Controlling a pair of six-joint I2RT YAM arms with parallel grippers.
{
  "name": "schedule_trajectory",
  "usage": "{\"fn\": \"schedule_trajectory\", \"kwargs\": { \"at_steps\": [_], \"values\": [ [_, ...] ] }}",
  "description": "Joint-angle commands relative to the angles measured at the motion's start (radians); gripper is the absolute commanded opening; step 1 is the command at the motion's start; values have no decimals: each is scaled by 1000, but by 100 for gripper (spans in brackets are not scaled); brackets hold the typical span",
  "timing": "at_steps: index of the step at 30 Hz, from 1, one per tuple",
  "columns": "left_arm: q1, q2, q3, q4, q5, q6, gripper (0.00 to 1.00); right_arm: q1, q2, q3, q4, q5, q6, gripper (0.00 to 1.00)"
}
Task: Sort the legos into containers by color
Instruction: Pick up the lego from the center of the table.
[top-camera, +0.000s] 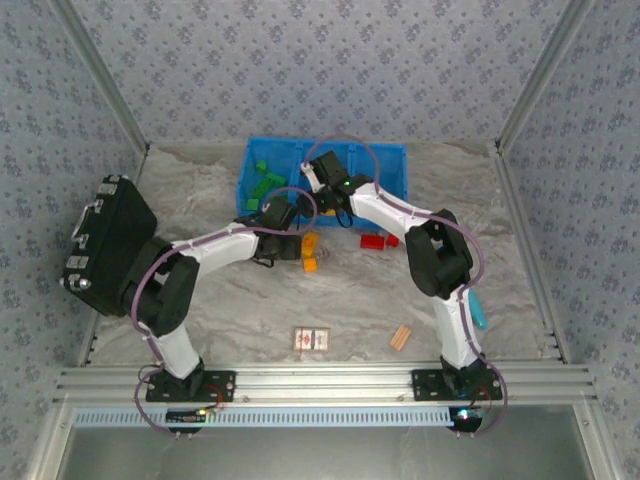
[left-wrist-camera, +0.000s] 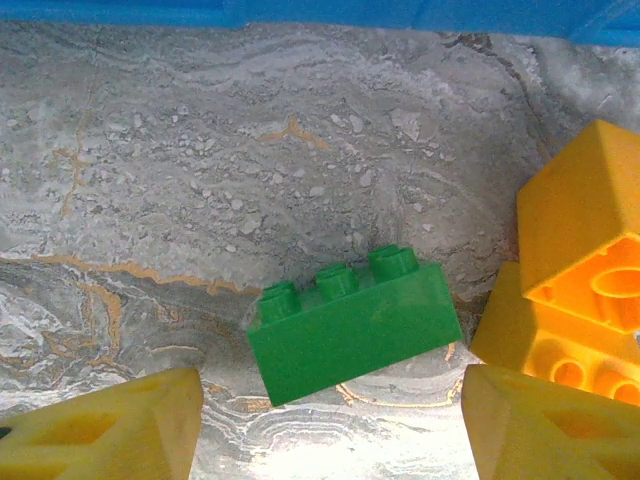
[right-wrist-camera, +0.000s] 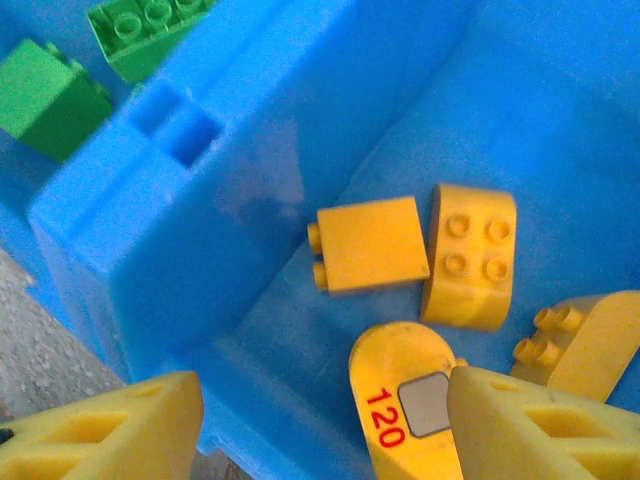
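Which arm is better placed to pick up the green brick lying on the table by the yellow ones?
Left. The left gripper, open, hangs directly over the green brick, which lies between its fingers. The right gripper is open over yellow bricks inside the blue bin, away from it.

Just right of the left gripper, 2 orange-yellow bricks run off the frame's right edge. Ahead of it, the top edge cuts the blue bin to a strip. Beside the right gripper, the "120" piece passes behind the right fingertip and off the bottom edge. Ahead-left, 2 green bricks are cropped. From above, the card has print too small to read.
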Motion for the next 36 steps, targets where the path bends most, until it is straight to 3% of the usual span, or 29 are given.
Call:
{"fn": "schedule_trajectory", "kwargs": {
  "at_steps": [1, 19, 36],
  "values": [
    [-5, 24, 37, 18, -20, -18, 69, -8, -46, -20, 5, -18, 6, 68],
    [-6, 115, 105, 16, -31, -12, 71, -12, -38, -19, -22, -31, -20, 70],
    [-1, 125, 67, 10, -44, -32, 59, -20, -40, -5, -29, -19, -20, 72]
  ]
}}
